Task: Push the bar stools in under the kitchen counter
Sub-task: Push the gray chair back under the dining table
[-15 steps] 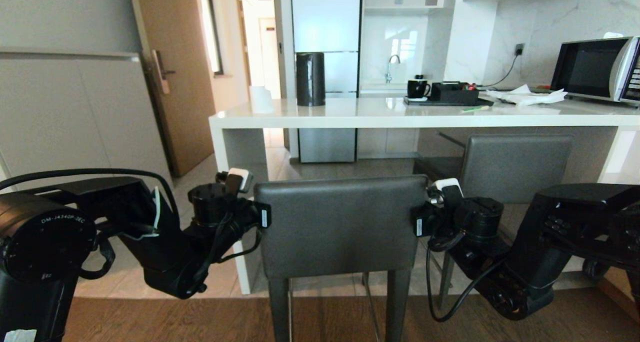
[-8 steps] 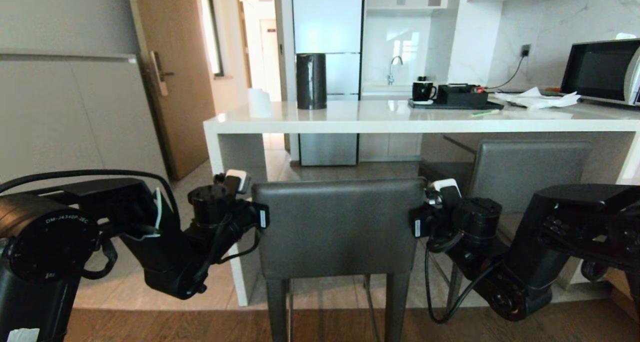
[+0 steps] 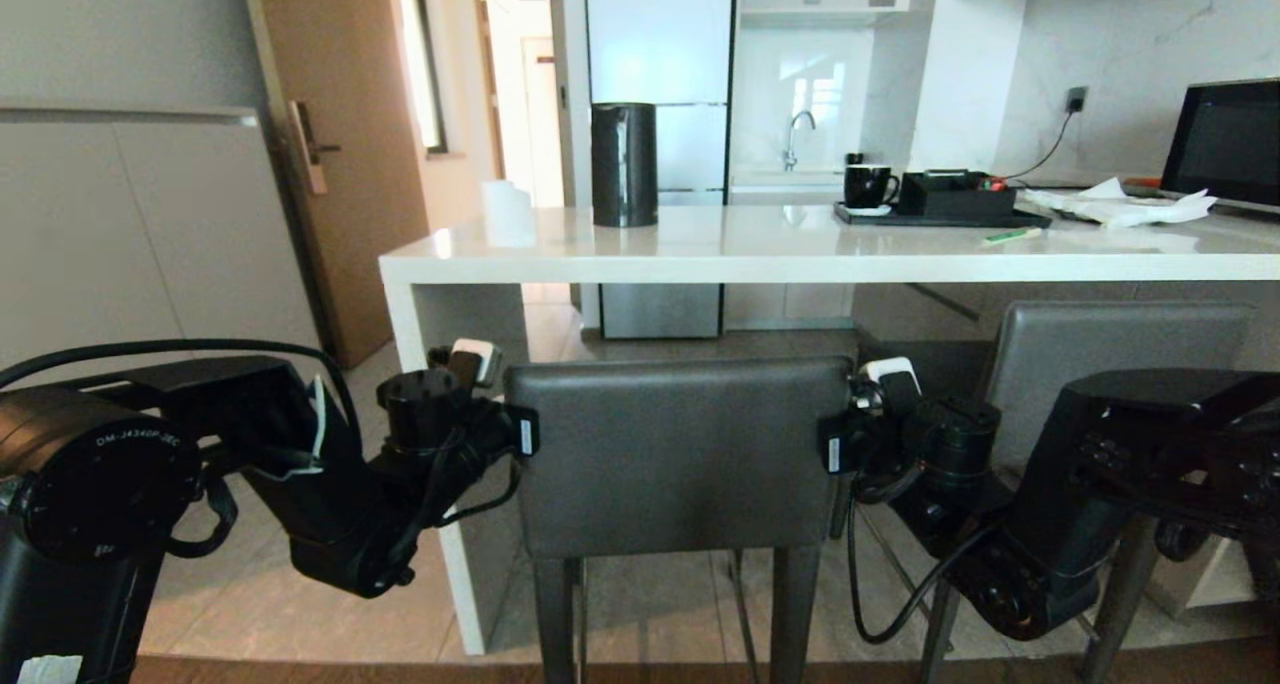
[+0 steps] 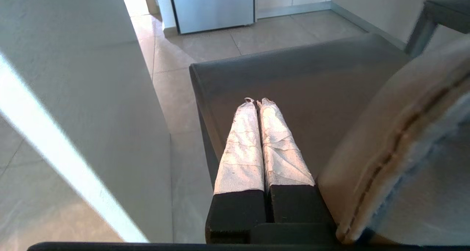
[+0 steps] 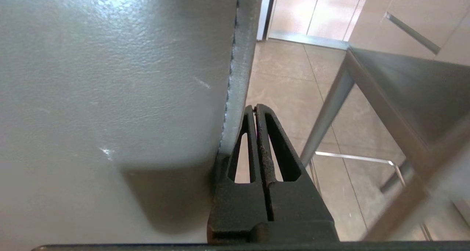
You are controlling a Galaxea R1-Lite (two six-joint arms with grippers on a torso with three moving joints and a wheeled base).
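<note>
The left gripper [image 4: 259, 101], fingers pressed together and empty, is set against the left edge of the near dark grey leather bar stool [image 3: 680, 454]; the right gripper [image 5: 255, 109], likewise closed, against its right edge. The backrest is held square to the glossy white kitchen counter [image 3: 700, 249], long axis parallel to it.

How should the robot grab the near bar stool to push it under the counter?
Best by the backrest of the near bar stool, one gripper at each short side edge. It is a low, wide slab facing the robot, and the left gripper and right gripper, both shut, already flank it. Squeezing both ends should keep it straight toward the kitchen counter.
</note>
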